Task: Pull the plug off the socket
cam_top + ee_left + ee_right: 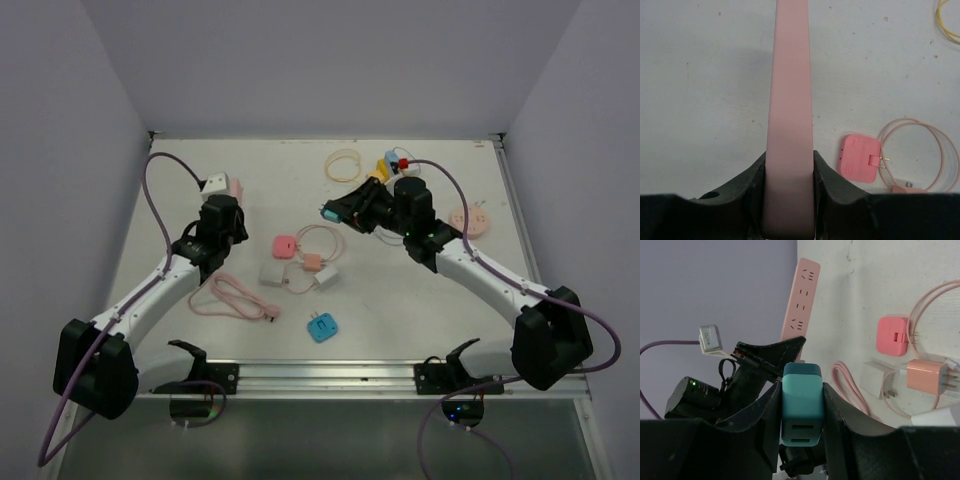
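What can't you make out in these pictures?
Left wrist view: the pink power strip's sockets; only a plain side faces the camera, and the jaws cover its near end.
Right wrist view: the teal plug's prongs, behind its own body.
Top view: most of the strip, hidden by the left arm.

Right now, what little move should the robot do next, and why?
Probably lower the right gripper and set the teal plug down on a bare bit of the table. The plug is already out: it sits clamped in that gripper, well apart from the pink power strip that the left gripper holds. Nothing is left to pull, so putting it down looks sensible.
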`<state>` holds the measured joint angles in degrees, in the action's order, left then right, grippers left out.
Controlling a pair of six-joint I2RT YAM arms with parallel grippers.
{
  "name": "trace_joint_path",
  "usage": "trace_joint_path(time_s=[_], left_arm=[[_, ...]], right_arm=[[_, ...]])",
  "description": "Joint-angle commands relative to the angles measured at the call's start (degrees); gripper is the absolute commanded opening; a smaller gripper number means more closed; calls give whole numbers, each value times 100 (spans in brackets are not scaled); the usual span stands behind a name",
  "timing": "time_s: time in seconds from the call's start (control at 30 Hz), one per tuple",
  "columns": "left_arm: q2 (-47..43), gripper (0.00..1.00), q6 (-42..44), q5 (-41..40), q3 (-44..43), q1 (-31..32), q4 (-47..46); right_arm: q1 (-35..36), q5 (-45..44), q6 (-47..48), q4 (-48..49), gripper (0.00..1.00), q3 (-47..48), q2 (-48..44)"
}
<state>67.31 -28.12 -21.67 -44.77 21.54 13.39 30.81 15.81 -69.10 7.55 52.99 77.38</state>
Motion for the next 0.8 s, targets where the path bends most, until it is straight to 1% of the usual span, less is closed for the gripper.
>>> trace_joint_path(time_s=[0.0, 0.07, 0.13, 0.27, 0.33, 0.37, 0.5, 0.57, 0.6, 0.77], left_arm=[[-121, 0, -115, -611, -383, 61, -265], [-305, 0, 8, -435, -357, 61, -459], [-376, 0, 122, -321, -409, 61, -513], [-551, 0, 245, -31, -436, 26, -469], [-613, 0, 280, 223, -304, -36, -565], [-683, 0, 289, 320, -243, -62, -600], [-754, 0, 316, 786, 3, -237, -671], [-833, 0, 342, 927, 74, -273, -680], [-859, 0, 368, 971, 135, -325, -697], [-956, 0, 448, 1218, 232, -501, -636]], right_arm=[[4, 273, 195, -140, 0, 35, -83], [4, 387, 405, -192, 0, 88, -13], [13, 746, 616, -306, 0, 264, 258], [179, 1362, 1450, -596, 0, 562, 830], [408, 1503, 1767, -737, 0, 773, 1076], [496, 1530, 2073, -929, 0, 844, 1303], [943, 1565, 2524, -1036, 0, 1081, 1893], [1058, 1583, 2646, -1054, 3, 1143, 2095], [1163, 1565, 2700, -1071, 6, 1204, 2262], [1287, 1416, 2885, -1238, 14, 1293, 2650]])
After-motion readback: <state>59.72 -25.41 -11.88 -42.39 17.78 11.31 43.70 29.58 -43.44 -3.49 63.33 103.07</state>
